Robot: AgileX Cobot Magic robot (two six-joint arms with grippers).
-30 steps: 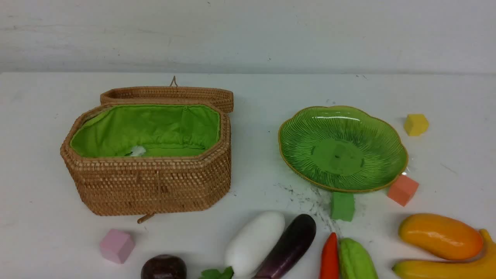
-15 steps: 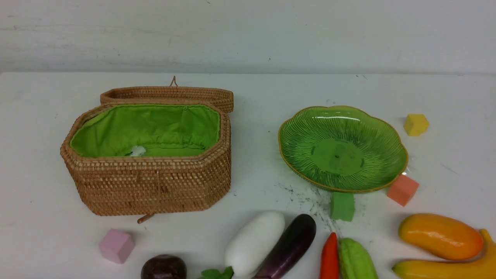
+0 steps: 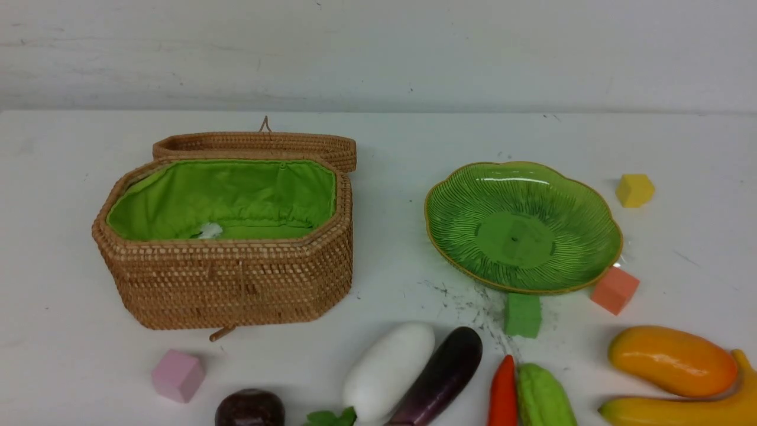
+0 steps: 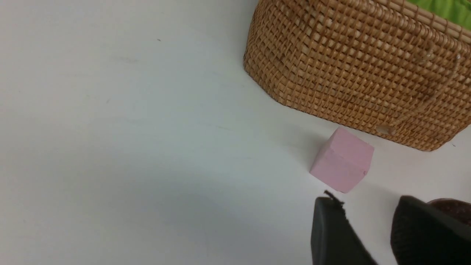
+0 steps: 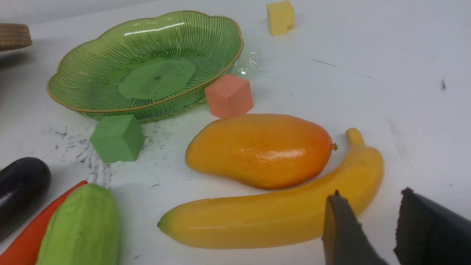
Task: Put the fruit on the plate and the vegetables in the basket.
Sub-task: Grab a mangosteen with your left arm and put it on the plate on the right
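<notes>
Basket standing with lid back on the worktop, plate lying to its right, radish, eggplant, pepper, gourd, mango, banana and mangosteen lying along the near edge, left hand and right hand hovering, each spread apart

The left tool is hanging with its two dark fingers standing apart, gripping nothing. The right tool is hanging the same way, its fingers parted a little and holding nothing between them.
</notes>
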